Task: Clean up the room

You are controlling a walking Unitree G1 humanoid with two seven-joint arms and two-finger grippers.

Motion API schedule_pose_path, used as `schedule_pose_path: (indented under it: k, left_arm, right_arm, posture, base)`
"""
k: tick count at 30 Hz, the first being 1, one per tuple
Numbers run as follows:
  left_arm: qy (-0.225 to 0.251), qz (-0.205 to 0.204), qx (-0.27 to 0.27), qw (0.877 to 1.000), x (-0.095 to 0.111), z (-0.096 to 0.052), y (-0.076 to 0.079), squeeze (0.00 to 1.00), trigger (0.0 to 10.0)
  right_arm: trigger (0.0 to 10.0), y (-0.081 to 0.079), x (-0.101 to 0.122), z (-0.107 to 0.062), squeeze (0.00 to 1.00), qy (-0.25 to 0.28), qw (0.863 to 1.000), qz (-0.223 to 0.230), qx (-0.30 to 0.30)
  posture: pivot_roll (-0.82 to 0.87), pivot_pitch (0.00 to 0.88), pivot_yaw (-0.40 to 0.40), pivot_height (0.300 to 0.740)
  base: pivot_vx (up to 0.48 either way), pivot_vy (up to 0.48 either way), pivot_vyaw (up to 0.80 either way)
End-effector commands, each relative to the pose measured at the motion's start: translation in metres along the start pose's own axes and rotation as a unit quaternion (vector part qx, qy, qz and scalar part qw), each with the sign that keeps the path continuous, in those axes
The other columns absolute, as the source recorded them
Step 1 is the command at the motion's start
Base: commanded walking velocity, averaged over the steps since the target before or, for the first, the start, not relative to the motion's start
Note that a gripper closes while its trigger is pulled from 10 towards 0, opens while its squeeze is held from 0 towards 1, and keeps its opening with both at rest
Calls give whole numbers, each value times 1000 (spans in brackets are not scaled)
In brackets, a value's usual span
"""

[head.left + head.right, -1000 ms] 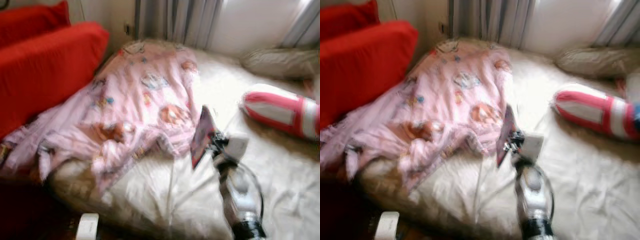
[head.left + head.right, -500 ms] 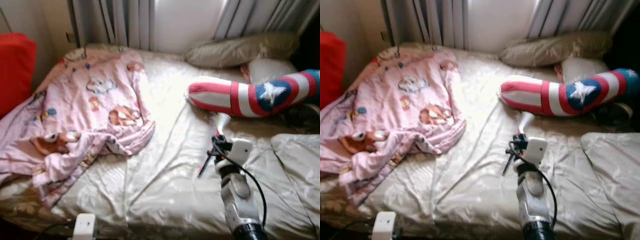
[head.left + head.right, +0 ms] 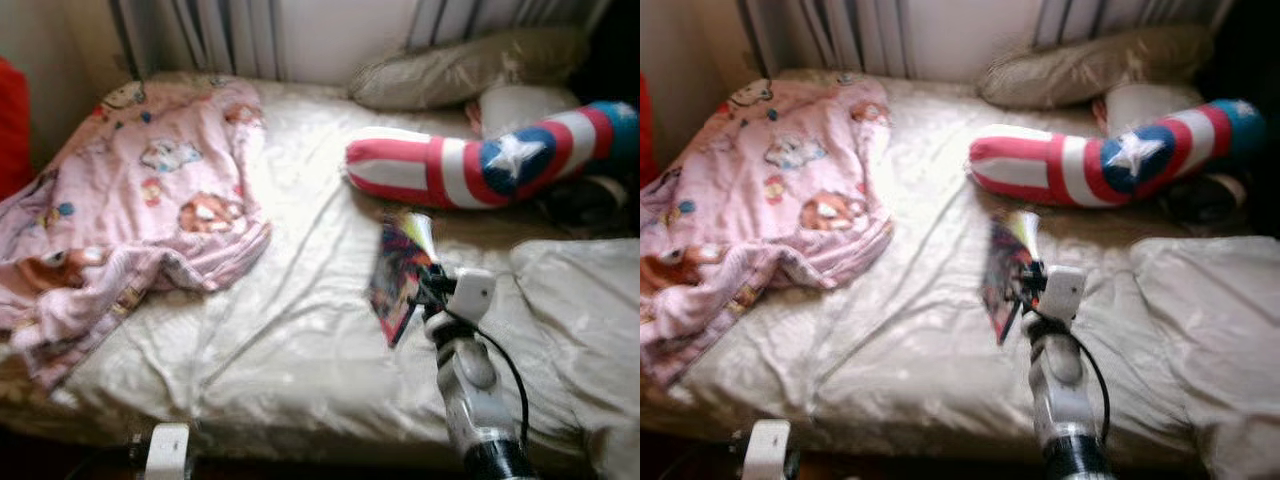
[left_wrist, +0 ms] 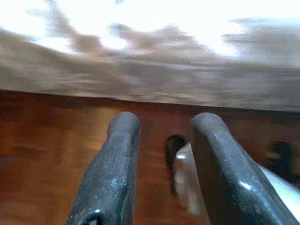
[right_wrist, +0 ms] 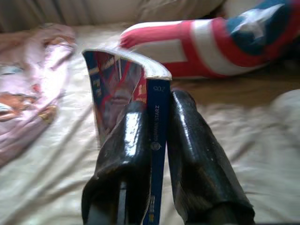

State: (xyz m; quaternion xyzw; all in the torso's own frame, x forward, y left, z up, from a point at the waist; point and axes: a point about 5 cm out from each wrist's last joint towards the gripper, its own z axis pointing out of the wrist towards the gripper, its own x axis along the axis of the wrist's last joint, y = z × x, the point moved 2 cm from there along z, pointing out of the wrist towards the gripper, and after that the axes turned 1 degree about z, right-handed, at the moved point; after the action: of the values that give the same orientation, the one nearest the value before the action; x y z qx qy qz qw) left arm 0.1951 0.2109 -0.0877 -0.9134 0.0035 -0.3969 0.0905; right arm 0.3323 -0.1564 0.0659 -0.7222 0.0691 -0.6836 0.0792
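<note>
1. Carrying is the step in hand, as I judge it: the right gripper [image 5: 157, 140] is clamped on a thin book [image 5: 123, 89], its two black fingers [image 5: 123, 154] pressing the dark blue spine from either side, with the colourful cover fanning out above them.

2. Book and gripper hang over the middle of the bed [image 3: 290, 340], nearer its front edge than the head end, above bare cream sheet. The book does not look to be resting on the sheet, though blur makes that hard to confirm.

3. Left gripper [image 4: 161, 154] hangs low beside the bed, its fingers parted with nothing between them, pointing at the wooden floor [image 4: 42, 136] under the mattress edge.

4. Around the book: a pink cartoon-print blanket [image 3: 130, 210] lies rumpled over the left side of the bed and spills off its left edge; a red, white and blue star pillow [image 3: 470, 165] lies across the far right, with a beige pillow [image 3: 460, 70] behind it at the head end; a folded cream cover [image 3: 580, 320] sits at the right front corner.

5. Next move, in my judgement, calls for keeping the pinch firm on the narrow spine, since the loose pages could sag or slip, and for finding a proper place for the book. No shelf or bench shows here, so the robot would likely have to turn away from the bed first.
</note>
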Motion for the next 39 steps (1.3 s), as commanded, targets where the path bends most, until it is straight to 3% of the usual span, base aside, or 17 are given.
schedule_pose_path:
  k: [1, 21, 33, 39]
  left_arm:
    - [-16, 7, 9, 1000, -8, -2, -9, 0, 10000]
    - [-18, 6, 7, 1000, -9, -3, -6, 0, 10000]
    - [-12, -11, 8, 1000, -7, -2, -6, 0, 10000]
    - [-16, 3, 3, 1000, -9, -2, -4, 0, 10000]
  right_arm:
    - [10000, -7, 12, 4, 0, 26, 1000, 9, 8]
    - [10000, -9, 11, 5, 0, 23, 1000, 14, 12]
    - [10000, -8, 11, 4, 0, 21, 1000, 14, 11]
    - [10000, -8, 10, 4, 0, 18, 1000, 9, 11]
  posture:
    - [106, 144, -94, 740]
    - [110, 152, -98, 740]
    - [107, 150, -100, 740]
    - [104, 141, -100, 740]
  base:
    - [0, -322, 0]
    - [0, -152, 0]
    - [0, 0, 0]
    - [0, -166, 0]
